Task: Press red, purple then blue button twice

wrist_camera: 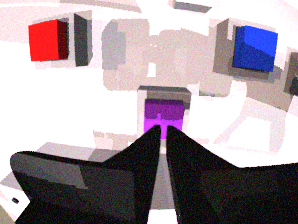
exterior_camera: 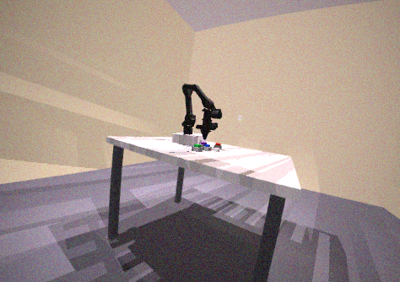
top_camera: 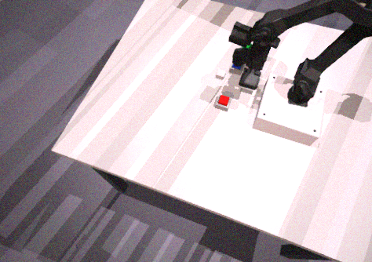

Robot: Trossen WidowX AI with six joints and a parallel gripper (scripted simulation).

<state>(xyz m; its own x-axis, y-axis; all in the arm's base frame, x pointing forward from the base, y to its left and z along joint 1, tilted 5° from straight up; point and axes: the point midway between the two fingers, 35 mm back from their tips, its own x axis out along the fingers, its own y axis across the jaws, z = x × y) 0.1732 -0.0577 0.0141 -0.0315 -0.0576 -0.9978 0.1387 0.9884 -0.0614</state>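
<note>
My gripper (wrist_camera: 162, 131) (top_camera: 249, 81) (exterior_camera: 204, 137) is shut and empty, its fingertips pointing down right over the purple button (wrist_camera: 164, 111) (exterior_camera: 203, 143). In the top view the gripper hides the purple button. The red button (wrist_camera: 44, 40) (top_camera: 224, 100) (exterior_camera: 218, 144) sits on its grey base to the left in the wrist view. The blue button (wrist_camera: 254, 48) (top_camera: 237, 67) (exterior_camera: 207, 146) sits to the right in the wrist view, partly hidden behind the arm in the top view.
A green button (exterior_camera: 197, 145) stands at the end of the row. The arm's white base block (top_camera: 288, 116) (exterior_camera: 182, 138) stands beside the buttons. The white table (top_camera: 165, 132) has edges at left and front.
</note>
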